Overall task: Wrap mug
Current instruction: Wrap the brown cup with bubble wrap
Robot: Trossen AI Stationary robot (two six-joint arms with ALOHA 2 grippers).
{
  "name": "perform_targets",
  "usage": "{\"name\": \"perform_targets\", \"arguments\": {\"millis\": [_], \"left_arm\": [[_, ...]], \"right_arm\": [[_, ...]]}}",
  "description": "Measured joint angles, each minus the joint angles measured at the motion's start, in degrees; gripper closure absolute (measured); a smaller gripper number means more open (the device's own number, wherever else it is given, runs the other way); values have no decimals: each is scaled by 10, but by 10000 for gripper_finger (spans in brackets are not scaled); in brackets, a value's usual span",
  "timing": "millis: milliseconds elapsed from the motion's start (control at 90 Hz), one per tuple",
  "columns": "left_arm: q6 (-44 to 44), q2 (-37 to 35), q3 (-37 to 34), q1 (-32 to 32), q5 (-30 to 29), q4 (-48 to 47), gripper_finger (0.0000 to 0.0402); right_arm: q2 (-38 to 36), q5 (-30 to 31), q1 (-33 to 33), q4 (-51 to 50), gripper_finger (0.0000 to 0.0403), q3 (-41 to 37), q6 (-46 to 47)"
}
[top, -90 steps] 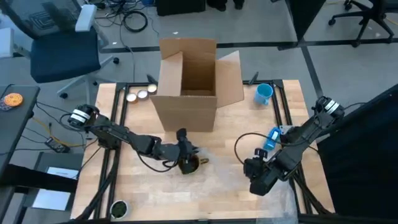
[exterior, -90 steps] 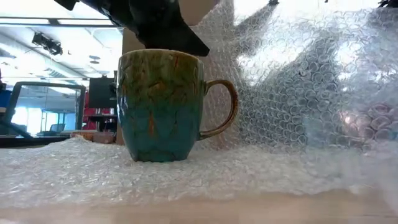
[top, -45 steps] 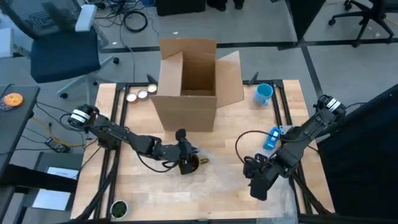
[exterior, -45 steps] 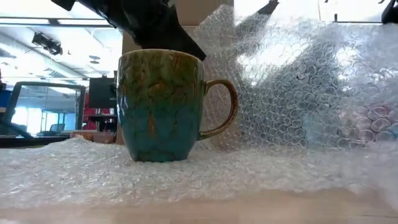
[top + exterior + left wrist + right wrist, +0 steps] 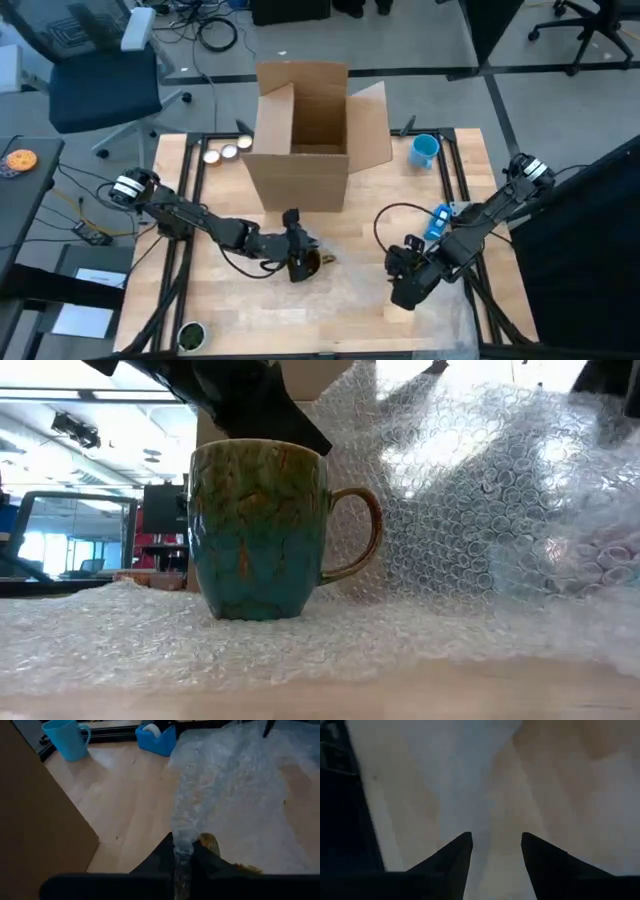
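A teal-and-brown mug (image 5: 255, 530) stands upright on a sheet of clear bubble wrap (image 5: 480, 510), handle toward the picture's right in the low view. In the high view the mug (image 5: 306, 263) sits mid-table in front of the box. My left gripper (image 5: 294, 243) hangs just over its far rim, shut on a gathered piece of the wrap. Behind the mug the wrap rises as a wall. My right gripper (image 5: 400, 290) hovers open above the wrap's right part (image 5: 470, 780), nothing between its fingers. My left gripper pinches a bunched ridge of the bubble wrap (image 5: 182, 851) between its two fingers, right above the mug's rim (image 5: 209, 841). The fingers slant down from the table's left. From the pinch the wrap runs out as a raised fold toward the table's right, its remainder lying on the table.
An open cardboard box (image 5: 305, 135) stands behind the mug. A blue cup (image 5: 424, 150) and a blue tape dispenser (image 5: 437, 222) sit at the far right. Small round objects (image 5: 226, 152) lie at the far left, another (image 5: 190, 335) at the near left corner.
My right gripper has moved toward the table's left, nearer the mug. The right part of the bubble wrap has shifted in the low view. My left gripper and the mug have stayed where they were.
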Motion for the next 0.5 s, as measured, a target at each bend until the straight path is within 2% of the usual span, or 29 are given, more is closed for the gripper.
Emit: {"name": "perform_targets", "arguments": {"millis": [200,378,500], "left_arm": [[23,0,0,-8,1,-2,401],[35,-3,0,-14,1,-7,401],[49,-17,0,-20,1,-23,401]], "right_arm": [[60,-86,-9,16,310,0,-28],[96,-120,-12,43,390,0,-80],[95,-117,-17,44,395,0,-90]]}}
